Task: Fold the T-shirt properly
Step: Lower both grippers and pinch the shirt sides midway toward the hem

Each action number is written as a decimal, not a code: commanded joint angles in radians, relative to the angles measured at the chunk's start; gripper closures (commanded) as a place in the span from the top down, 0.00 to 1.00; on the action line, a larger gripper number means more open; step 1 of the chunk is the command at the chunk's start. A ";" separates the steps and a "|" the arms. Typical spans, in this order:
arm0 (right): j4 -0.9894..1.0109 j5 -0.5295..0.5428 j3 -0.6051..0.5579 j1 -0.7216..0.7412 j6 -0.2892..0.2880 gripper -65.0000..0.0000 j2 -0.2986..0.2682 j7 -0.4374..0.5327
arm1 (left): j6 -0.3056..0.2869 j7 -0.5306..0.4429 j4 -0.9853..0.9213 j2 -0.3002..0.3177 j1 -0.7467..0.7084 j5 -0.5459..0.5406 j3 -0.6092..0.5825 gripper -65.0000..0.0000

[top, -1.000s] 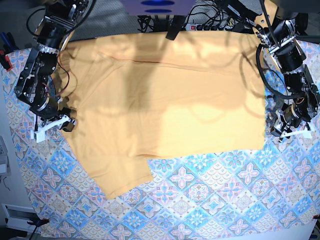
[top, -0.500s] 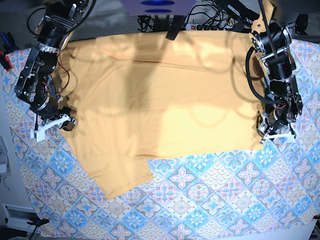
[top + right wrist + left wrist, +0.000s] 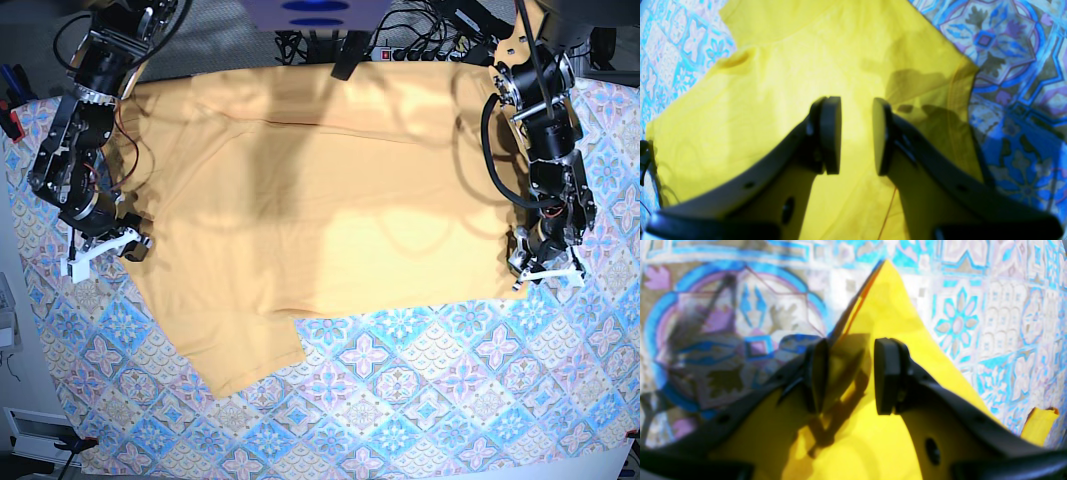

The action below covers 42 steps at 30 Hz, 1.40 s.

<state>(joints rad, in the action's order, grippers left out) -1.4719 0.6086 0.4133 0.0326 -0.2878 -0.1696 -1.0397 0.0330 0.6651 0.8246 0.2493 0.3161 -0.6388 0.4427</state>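
Observation:
The yellow-orange T-shirt [image 3: 330, 200] lies spread flat on the blue-and-pink tablecloth [image 3: 420, 400], with one sleeve pointing toward the front left. My left gripper [image 3: 545, 272] is at the shirt's front right corner. In the left wrist view it [image 3: 848, 373] is open, low over that pointed corner [image 3: 893, 313], with one finger [image 3: 816, 373] at the cloth's edge. My right gripper [image 3: 100, 252] is at the shirt's left edge. In the right wrist view it [image 3: 857, 133] is open above the yellow cloth [image 3: 773, 83], holding nothing.
Cables and a power strip [image 3: 420, 45] run along the table's back edge behind the shirt. The patterned tablecloth shows bare across the front half and at the right [image 3: 973, 323]. Another bit of yellow cloth [image 3: 1040, 423] shows at the lower right of the left wrist view.
The arm on the right of the base view has moved inward and down to the shirt's front right corner. The other arm has stayed at the shirt's left edge.

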 commanded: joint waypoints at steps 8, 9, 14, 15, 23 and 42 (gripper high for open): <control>-0.020 0.018 0.005 0.017 -0.008 0.24 -0.015 0.019 | -0.002 0.031 0.009 -0.017 -0.005 -0.002 -0.003 0.15; -0.020 0.018 0.005 0.017 -0.008 0.24 -0.015 0.019 | -0.002 0.031 0.009 -0.017 -0.007 -0.003 -0.003 0.09; -0.020 0.018 0.005 0.019 -0.008 0.24 -0.014 0.019 | -0.002 0.031 0.009 -0.017 -0.008 -0.005 -0.003 0.00; -0.020 0.018 0.005 0.019 -0.008 0.24 -0.014 0.019 | -0.002 0.032 0.011 -0.017 -0.008 -0.006 -0.003 0.00; -0.013 0.018 0.005 0.022 -0.008 0.24 -0.015 0.068 | -0.002 0.081 0.220 -0.038 -0.102 -0.008 -0.002 0.00; 0.268 0.012 -0.162 0.267 -0.008 0.40 -0.144 0.155 | 0.000 0.150 0.608 -0.094 -0.311 -0.025 0.003 0.00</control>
<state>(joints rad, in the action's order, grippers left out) -1.1915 0.6132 0.2470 0.2825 -0.2924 -0.2935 -0.8951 0.0383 0.8211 1.4155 0.1520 -0.0055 -0.6487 0.4461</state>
